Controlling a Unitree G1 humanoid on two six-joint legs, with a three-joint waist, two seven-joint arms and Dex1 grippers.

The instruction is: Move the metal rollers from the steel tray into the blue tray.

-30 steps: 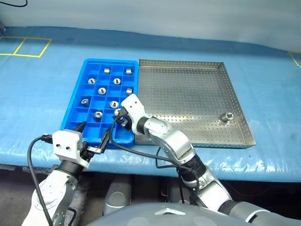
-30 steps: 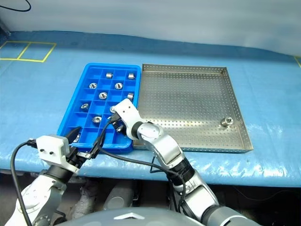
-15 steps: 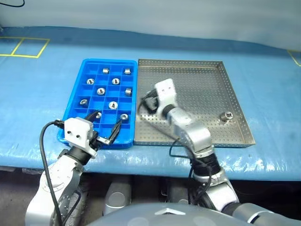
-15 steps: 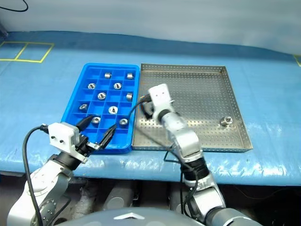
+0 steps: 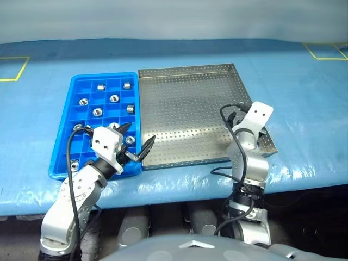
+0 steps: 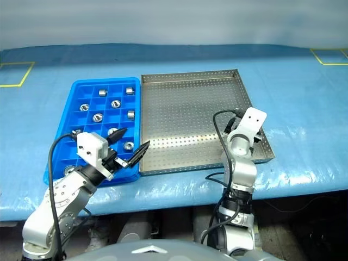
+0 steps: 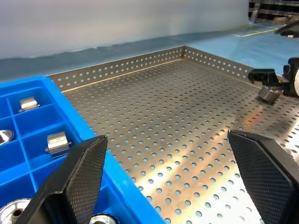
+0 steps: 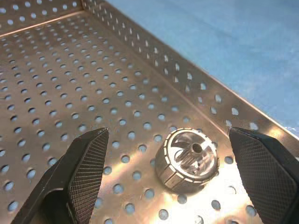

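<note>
One metal roller (image 8: 187,160) lies on the perforated floor of the steel tray (image 5: 185,109), close to its near right corner. My right gripper (image 8: 168,140) is open, its two fingers standing either side of this roller without touching it. The blue tray (image 5: 62,147) lies against the steel tray's left side, with several metal rollers (image 5: 114,98) in separate compartments. Over the blue tray's near right corner, my left gripper (image 5: 137,136) hovers open and holds nothing. The left wrist view shows the right gripper (image 7: 268,77) and the lone roller (image 7: 267,94) at its fingertips.
Both trays lie on a blue table covering (image 5: 304,92) whose front edge runs just before them. Yellow tape marks (image 5: 11,68) sit at the far left and far right. The steel tray's low rim (image 8: 196,79) runs close behind the lone roller.
My right gripper left a roller in the blue tray, swung right across the steel tray to the lone roller and opened wide. The left gripper moved to the right. The camera view has turned.
</note>
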